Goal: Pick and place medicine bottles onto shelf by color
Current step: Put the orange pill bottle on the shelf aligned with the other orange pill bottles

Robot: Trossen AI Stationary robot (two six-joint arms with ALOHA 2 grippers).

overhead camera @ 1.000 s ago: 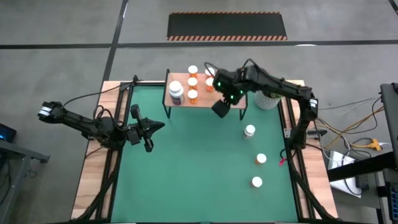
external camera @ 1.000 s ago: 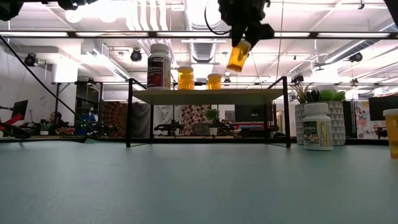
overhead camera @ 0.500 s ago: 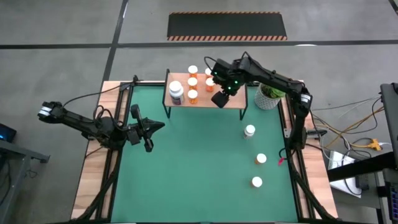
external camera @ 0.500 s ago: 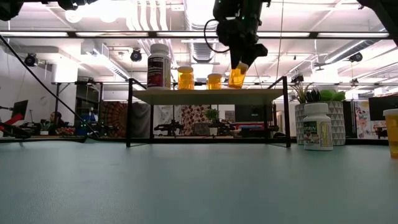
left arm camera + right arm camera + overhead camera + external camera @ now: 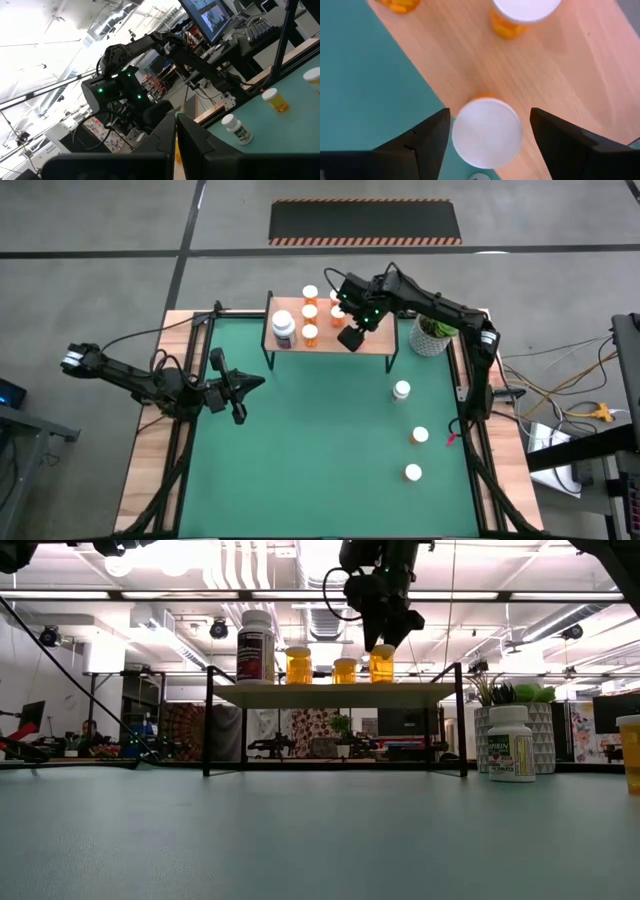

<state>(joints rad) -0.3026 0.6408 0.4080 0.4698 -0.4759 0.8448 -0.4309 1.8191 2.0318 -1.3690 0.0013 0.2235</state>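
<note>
The right claw (image 5: 383,642) stands open just above an orange white-capped medicine bottle (image 5: 382,664) now resting on the light-wood shelf (image 5: 335,692) beside several other bottles, while three bottles below it on the green bench (image 5: 300,460) wait.

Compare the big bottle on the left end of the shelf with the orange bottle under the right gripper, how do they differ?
The big bottle is taller and wider, with a dark label; the orange bottle is short, with a see-through amber body. The big bottle stands free at the left end of the shelf; the orange bottle sits directly under the right gripper, whose fingers flank its cap without touching. Both stand upright on the shelf and have white caps.
</note>
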